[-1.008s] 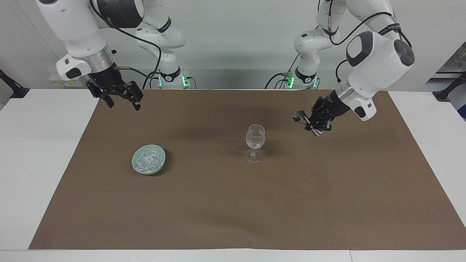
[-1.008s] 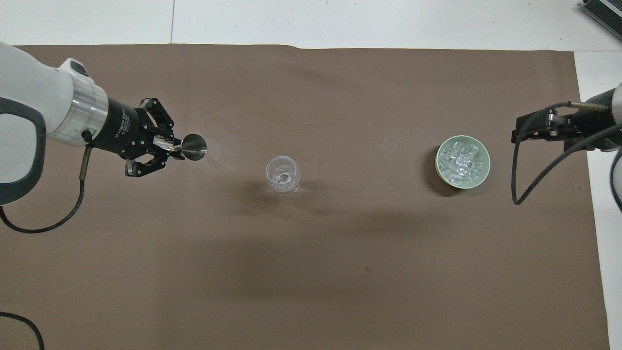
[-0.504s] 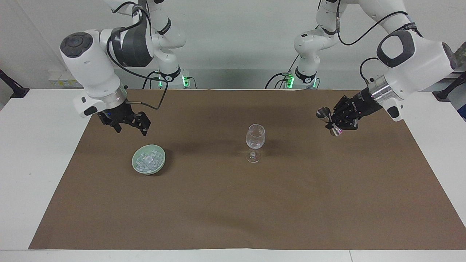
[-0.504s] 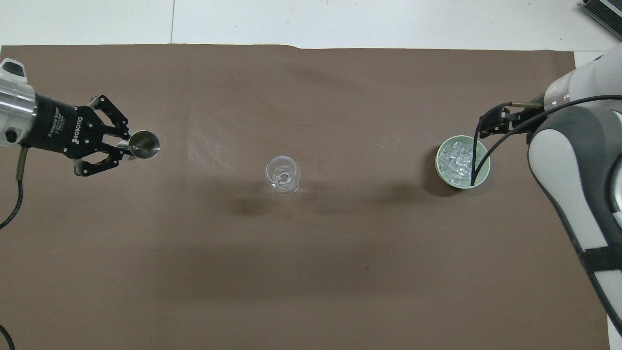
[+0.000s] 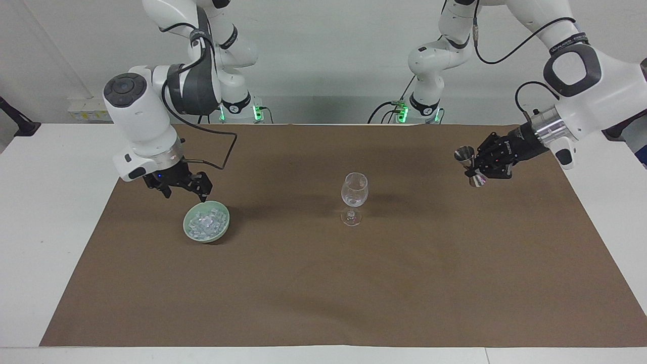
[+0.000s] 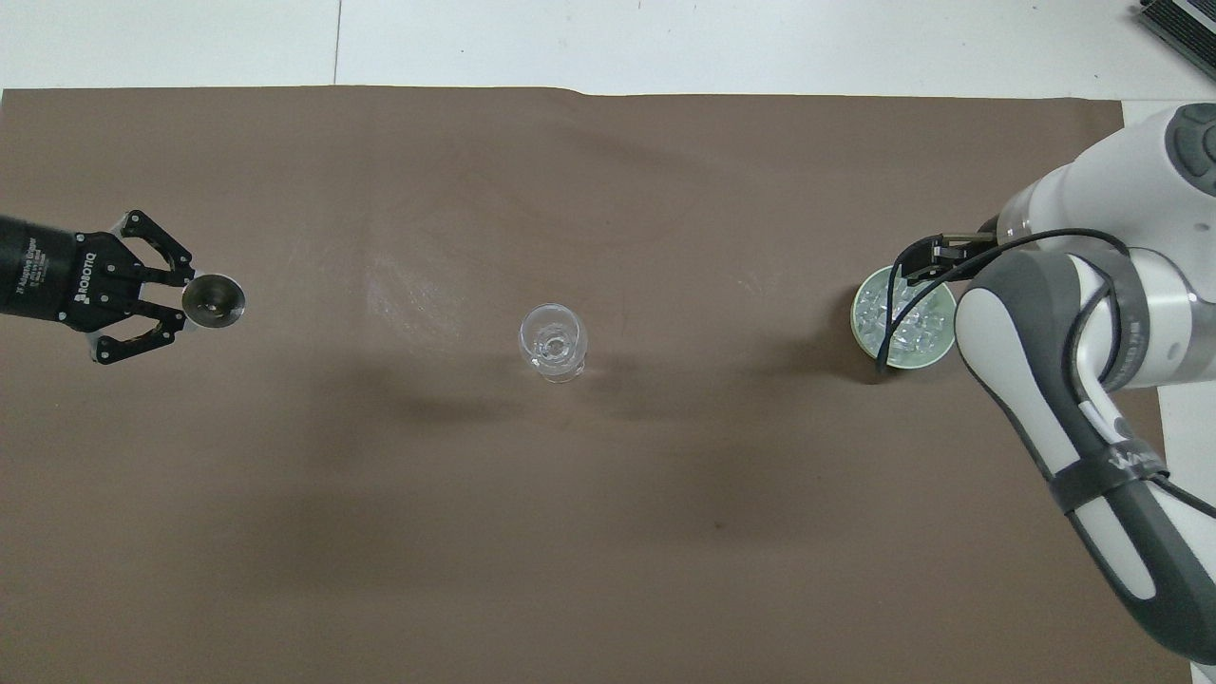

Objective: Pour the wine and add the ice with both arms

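A clear wine glass [image 5: 354, 198] [image 6: 552, 342] stands upright mid-mat. Ice [image 5: 204, 222] [image 6: 917, 328] fills a pale green bowl [image 5: 222, 233] [image 6: 855, 318] toward the right arm's end. My right gripper [image 5: 184, 192] [image 6: 936, 258] hangs open well above the bowl, nothing between its fingers. My left gripper [image 5: 477, 166] [image 6: 185, 304] is shut on a metal jigger [image 5: 464, 154] [image 6: 214, 300], held in the air over the mat toward the left arm's end, well apart from the glass. No wine bottle shows.
A brown mat [image 5: 323, 283] covers most of the white table [image 5: 50, 227]. The right arm's forearm and black cable [image 6: 893, 332] cross over part of the bowl in the overhead view.
The left gripper carried the jigger away from the glass toward the left arm's end. The right gripper swung in and came down toward the ice bowl, still open.
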Robot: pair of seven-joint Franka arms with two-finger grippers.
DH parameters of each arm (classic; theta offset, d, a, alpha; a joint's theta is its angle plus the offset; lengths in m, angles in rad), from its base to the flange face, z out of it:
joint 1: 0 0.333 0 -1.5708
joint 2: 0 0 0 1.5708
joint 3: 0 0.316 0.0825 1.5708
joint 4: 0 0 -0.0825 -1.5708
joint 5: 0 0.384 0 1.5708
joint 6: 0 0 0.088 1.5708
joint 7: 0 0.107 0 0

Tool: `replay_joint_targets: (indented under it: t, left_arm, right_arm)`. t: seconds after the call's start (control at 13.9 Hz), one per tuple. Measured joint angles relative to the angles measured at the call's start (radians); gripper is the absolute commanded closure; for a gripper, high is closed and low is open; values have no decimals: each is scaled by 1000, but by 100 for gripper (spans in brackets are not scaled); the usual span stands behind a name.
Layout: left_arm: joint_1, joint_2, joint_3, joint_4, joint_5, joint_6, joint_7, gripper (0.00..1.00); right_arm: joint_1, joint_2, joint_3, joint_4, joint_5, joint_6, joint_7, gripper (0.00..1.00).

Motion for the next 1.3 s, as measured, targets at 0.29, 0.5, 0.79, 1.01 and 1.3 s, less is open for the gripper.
replay_joint_targets:
  t: [0.29, 0.5, 0.79, 1.01, 1.3]
  left_arm:
    - [2, 28, 50, -32, -56, -1, 46, 100]
    - [3, 45, 56, -37, -87, -1, 54, 100]
    - [9, 100, 80, -50, -121, -1, 79, 100]
    - [12, 134, 84, -66, -138, -1, 85, 100]
    - [12, 142, 105, -103, -184, 0, 91, 100]
  right_arm:
    - [0, 6, 1, -108, -2, 130, 0, 0]
    - [0, 11, 1, -149, -5, 159, 0, 0]
    - [1, 37, 2, -178, -5, 234, 0, 2]
    - [1, 64, 2, -199, -6, 283, 0, 3]
    - [2, 65, 2, -199, -6, 283, 0, 3]
